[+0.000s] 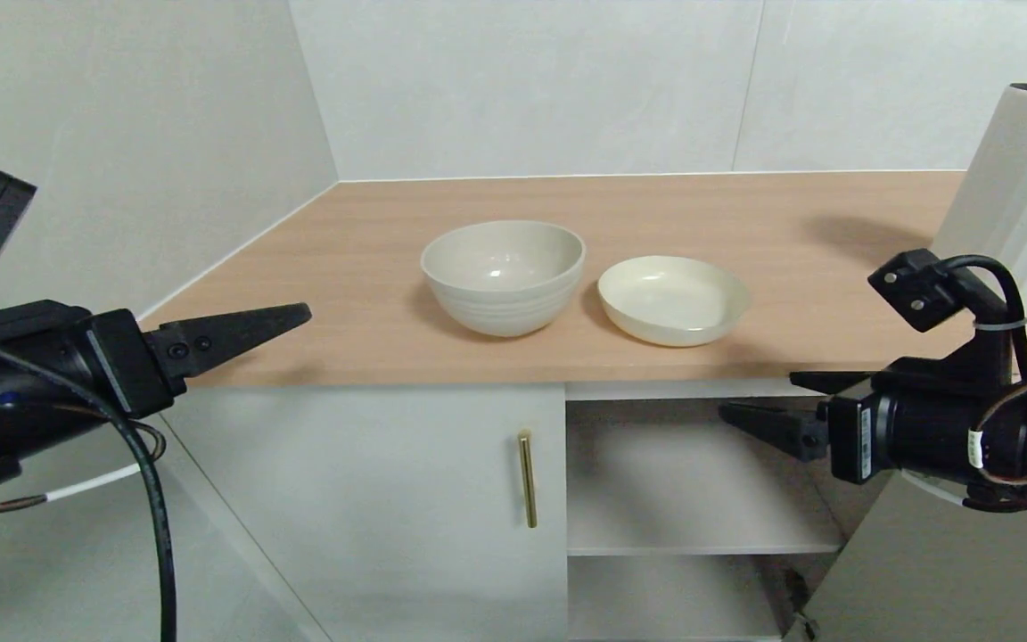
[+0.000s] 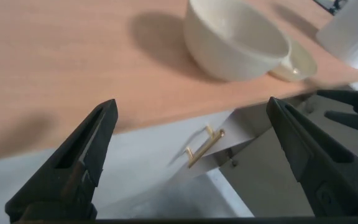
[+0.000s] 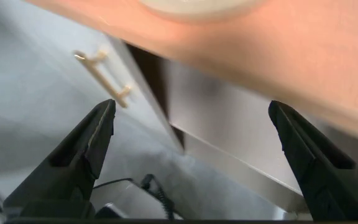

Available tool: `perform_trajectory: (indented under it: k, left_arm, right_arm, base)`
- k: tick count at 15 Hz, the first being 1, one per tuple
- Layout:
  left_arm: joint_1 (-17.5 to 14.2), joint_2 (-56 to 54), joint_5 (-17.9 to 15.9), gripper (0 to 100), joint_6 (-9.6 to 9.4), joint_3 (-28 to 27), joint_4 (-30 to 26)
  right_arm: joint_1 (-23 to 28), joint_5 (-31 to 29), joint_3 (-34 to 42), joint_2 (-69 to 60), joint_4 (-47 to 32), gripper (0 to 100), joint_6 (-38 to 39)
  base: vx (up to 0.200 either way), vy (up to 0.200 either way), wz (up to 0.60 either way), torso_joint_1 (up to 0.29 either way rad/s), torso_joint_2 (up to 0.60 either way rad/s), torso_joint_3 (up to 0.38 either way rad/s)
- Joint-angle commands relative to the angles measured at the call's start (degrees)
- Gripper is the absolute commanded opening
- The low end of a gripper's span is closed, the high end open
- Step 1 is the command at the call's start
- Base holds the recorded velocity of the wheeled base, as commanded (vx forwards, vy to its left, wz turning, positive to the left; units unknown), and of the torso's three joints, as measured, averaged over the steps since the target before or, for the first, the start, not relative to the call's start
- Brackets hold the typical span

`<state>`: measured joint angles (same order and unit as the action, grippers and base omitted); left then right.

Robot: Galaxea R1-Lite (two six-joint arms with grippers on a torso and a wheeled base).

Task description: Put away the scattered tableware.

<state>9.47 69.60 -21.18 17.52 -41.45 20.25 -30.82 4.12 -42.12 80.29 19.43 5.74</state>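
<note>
Left gripper (image 2: 191,104), jaws wide, hovers at the front-left edge of the wooden countertop (image 1: 745,223); right gripper (image 1: 760,399), also wide, sits below its front-right edge. Deep pale ceramic bowl (image 1: 503,276) and shallow cream dish (image 1: 674,299) stand on top between them, well apart from both.

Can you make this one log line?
left claw open | right claw open | deep off-white ceramic bowl, shallow cream dish: on wooden counter

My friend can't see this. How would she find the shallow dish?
On the wooden countertop, above the open cabinet, sit two pale dishes. The shallow dish is the right one, lower and flatter than the deep bowl beside it.
</note>
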Motion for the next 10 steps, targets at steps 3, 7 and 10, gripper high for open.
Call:
perform_trajectory:
  k: [3, 7, 10]
  left_arm:
    - [0.28, 0.28, -0.18, 100, -0.03, 0.14, -0.12]
    - [0.81, 1.24, -0.18, 100, -0.03, 0.23, -0.12]
    - [1.6, 3.97, -0.01, 100, 0.06, -0.04, -0.47]
  right_arm:
    - [-0.03, 0.63, 0.19, -0.31, 0.08, 100, -0.03]
    - [-0.03, 0.63, 0.37, -0.22, 0.08, 100, -0.03]
    - [0.06, 0.54, 0.28, 0.66, 0.08, 100, -0.12]
  base:
    - [0.0, 0.0, 0.0, 0.183, -0.47, -0.29]
    - [0.0, 0.0, 0.0, 0.195, -0.48, -0.279]
    - [0.0, 0.0, 0.0, 0.198, -0.46, -0.261]
